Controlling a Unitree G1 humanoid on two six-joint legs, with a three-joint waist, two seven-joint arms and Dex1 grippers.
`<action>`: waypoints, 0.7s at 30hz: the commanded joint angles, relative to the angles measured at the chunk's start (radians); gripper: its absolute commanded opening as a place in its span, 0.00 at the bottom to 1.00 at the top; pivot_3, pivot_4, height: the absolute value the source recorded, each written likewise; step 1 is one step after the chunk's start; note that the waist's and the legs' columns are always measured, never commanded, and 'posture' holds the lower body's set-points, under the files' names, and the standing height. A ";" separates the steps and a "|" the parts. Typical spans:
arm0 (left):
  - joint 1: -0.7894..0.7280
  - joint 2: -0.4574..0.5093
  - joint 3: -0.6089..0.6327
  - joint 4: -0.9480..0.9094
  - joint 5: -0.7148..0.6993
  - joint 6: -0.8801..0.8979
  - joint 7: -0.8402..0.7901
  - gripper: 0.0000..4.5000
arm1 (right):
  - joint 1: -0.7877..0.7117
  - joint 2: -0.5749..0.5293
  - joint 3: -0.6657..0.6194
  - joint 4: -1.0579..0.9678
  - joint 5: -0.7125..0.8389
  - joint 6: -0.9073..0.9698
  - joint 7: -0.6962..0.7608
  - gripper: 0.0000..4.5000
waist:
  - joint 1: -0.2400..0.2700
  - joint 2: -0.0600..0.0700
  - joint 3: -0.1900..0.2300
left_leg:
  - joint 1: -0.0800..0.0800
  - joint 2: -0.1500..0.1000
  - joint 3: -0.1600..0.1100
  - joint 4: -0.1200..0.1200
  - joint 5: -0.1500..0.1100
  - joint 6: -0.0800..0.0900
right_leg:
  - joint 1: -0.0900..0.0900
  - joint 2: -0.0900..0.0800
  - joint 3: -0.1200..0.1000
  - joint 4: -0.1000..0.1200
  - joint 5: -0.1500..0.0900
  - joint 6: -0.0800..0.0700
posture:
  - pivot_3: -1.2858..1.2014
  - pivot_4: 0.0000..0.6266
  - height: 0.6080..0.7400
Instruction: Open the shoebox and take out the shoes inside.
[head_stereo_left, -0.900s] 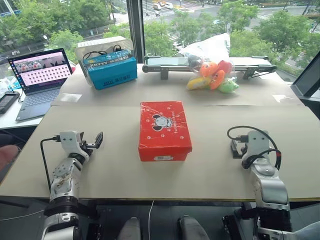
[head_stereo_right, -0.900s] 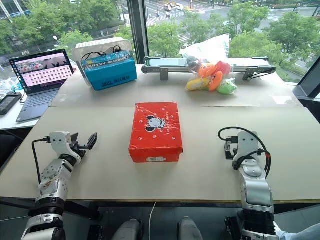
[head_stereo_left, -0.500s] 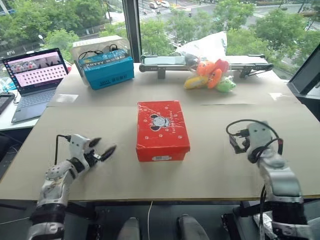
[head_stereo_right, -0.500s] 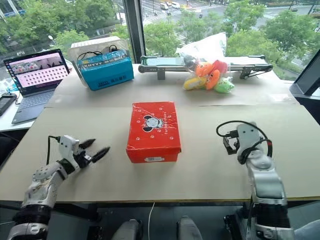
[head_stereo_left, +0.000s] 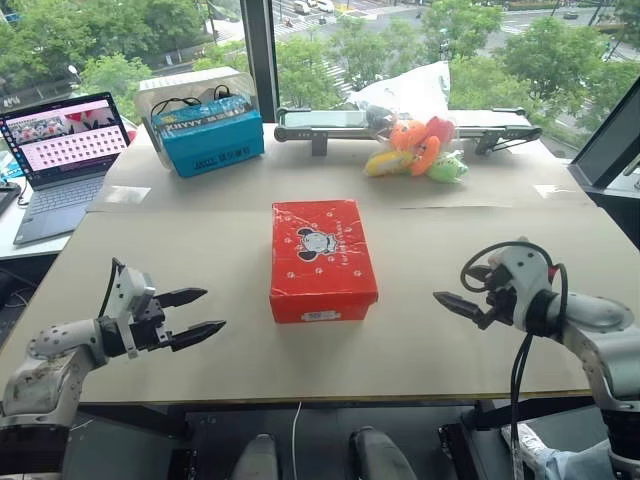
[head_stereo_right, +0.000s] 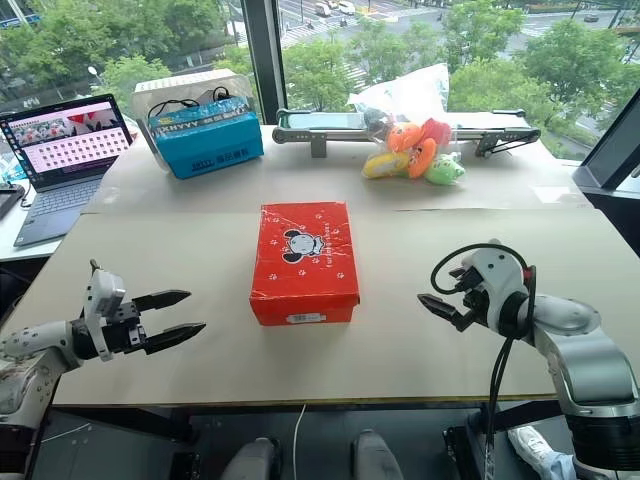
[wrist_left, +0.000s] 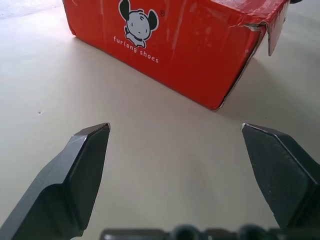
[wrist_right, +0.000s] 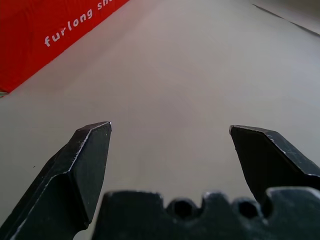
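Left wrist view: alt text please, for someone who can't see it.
A closed red shoebox with a cartoon mouse logo and the words "furlong shoes" sits on a pale table. The left hand is open and points at it, its two black fingers apart and touching nothing.

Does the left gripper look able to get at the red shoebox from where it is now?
Probably yes. The left gripper is open and aimed toward the shoebox, with bare table between them. The lid is shut.
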 joint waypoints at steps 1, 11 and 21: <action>-0.014 -0.001 0.015 -0.025 0.002 -0.015 0.003 1.00 | -0.007 -0.015 -0.006 -0.029 0.021 -0.009 0.022 1.00 | -0.001 0.000 0.000 | 0.000 0.000 0.000 0.000 0.000 0.000 | 0.000 0.000 0.000 0.000 0.000 0.000 | 0.52 0.24 0.70; -0.046 0.011 -0.005 -0.022 0.035 -0.027 -0.007 1.00 | -0.048 -0.024 0.045 0.006 0.021 -0.048 0.109 1.00 | 0.000 0.000 0.000 | 0.000 0.000 0.000 0.000 0.000 0.000 | 0.000 0.000 0.000 0.000 0.000 0.001 | 0.52 0.24 0.70; -0.028 0.062 -0.018 -0.178 -0.001 0.064 -0.054 1.00 | -0.110 -0.041 0.108 0.097 0.020 -0.135 0.245 0.77 | 0.001 -0.002 0.001 | 0.000 0.000 0.000 0.001 0.000 0.000 | 0.000 0.000 0.000 0.000 0.001 0.001 | 0.52 0.24 0.70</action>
